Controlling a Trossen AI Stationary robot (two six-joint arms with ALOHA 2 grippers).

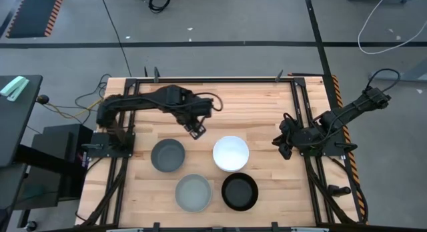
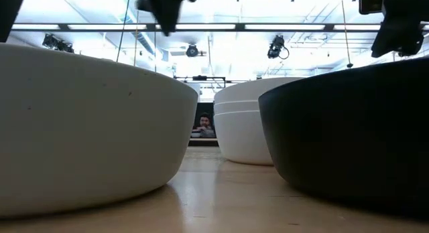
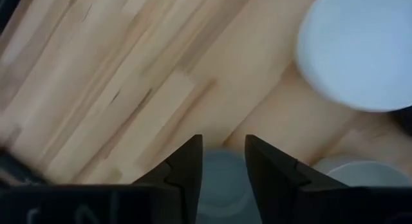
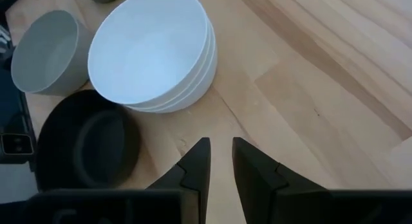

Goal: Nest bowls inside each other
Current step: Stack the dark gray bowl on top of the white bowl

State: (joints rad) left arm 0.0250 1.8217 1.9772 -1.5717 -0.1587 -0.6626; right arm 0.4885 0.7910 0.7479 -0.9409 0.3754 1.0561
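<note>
Three white bowls sit nested in one stack (image 1: pixel 231 153) (image 4: pixel 151 50) at mid-table. The dark grey bowl (image 1: pixel 167 155) stands to its left. The light grey-green bowl (image 1: pixel 193 193) (image 2: pixel 80 126) and the black bowl (image 1: pixel 239 191) (image 4: pixel 87 147) rest near the near edge. My left gripper (image 1: pixel 195 131) (image 3: pixel 224 153) hovers open above the table, just beyond the dark grey bowl (image 3: pixel 222 182) and left of the white stack. My right gripper (image 1: pixel 285 149) (image 4: pixel 219 153) is open, to the right of the white stack, touching nothing.
Bare wooden table (image 1: pixel 253 105) stretches toward the far edge behind the bowls. Metal rails (image 1: pixel 297 119) and the arm bases run along both sides. In the low view a person (image 2: pixel 204 124) shows far behind the table.
</note>
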